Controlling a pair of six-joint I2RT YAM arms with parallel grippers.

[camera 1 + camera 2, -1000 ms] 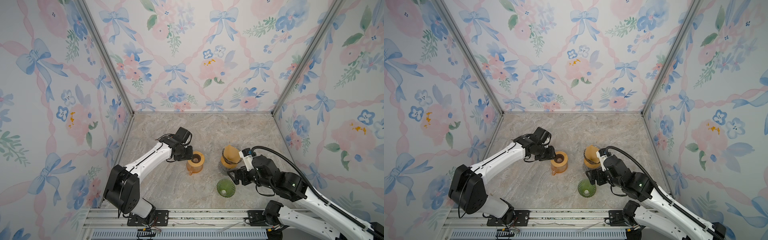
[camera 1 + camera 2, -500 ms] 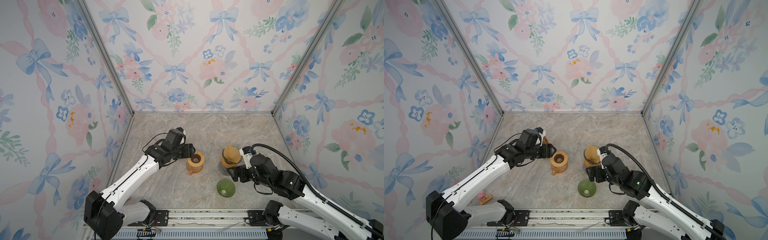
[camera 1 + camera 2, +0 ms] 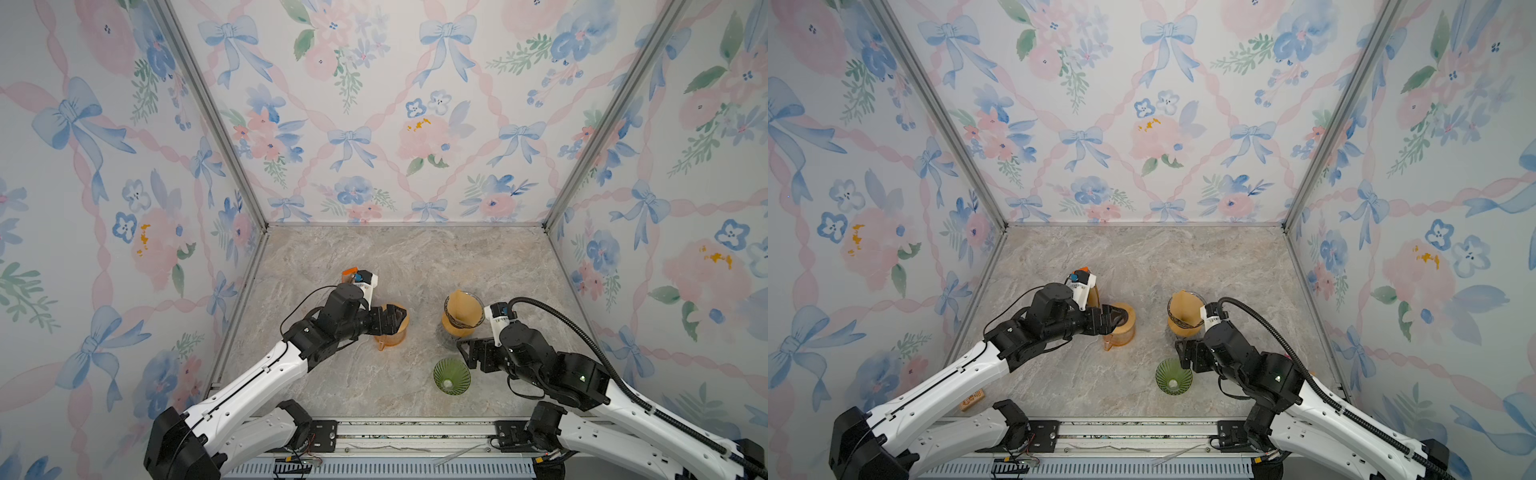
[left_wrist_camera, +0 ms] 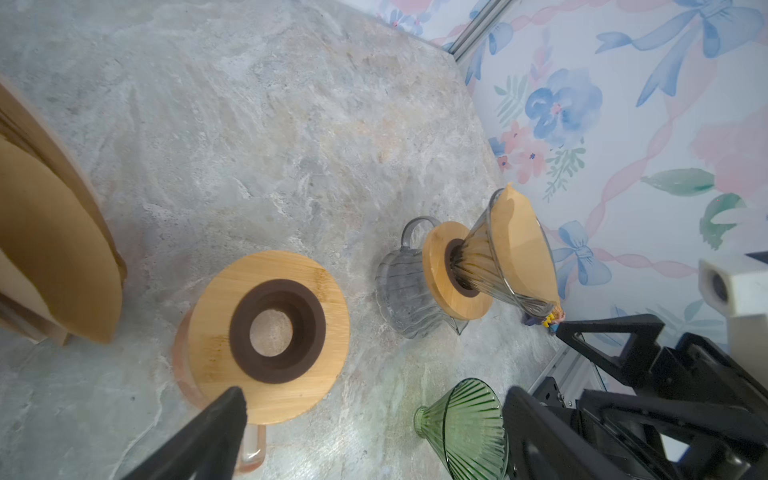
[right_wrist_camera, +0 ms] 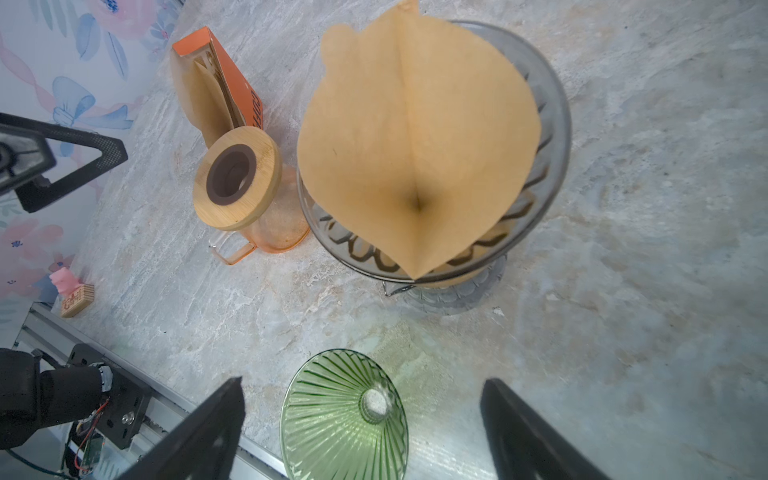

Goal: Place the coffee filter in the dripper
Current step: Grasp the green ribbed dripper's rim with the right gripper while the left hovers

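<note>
Right of centre, the coffee filter (image 5: pixel 415 137) sits opened inside the glass dripper (image 5: pixel 555 124), and the right gripper (image 3: pixel 465 355) hangs spread and empty on its near side. Over the orange carafe (image 3: pixel 390 340), the left gripper (image 3: pixel 392 319) has just spread wide, holding nothing. Placement looks finished.

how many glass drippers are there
2. A grey glass dripper, lined with a brown paper filter, sits on the grey glass carafe; a green ribbed glass dripper rests alone on the marble tabletop nearer the front rail. None seems hidden.
</note>
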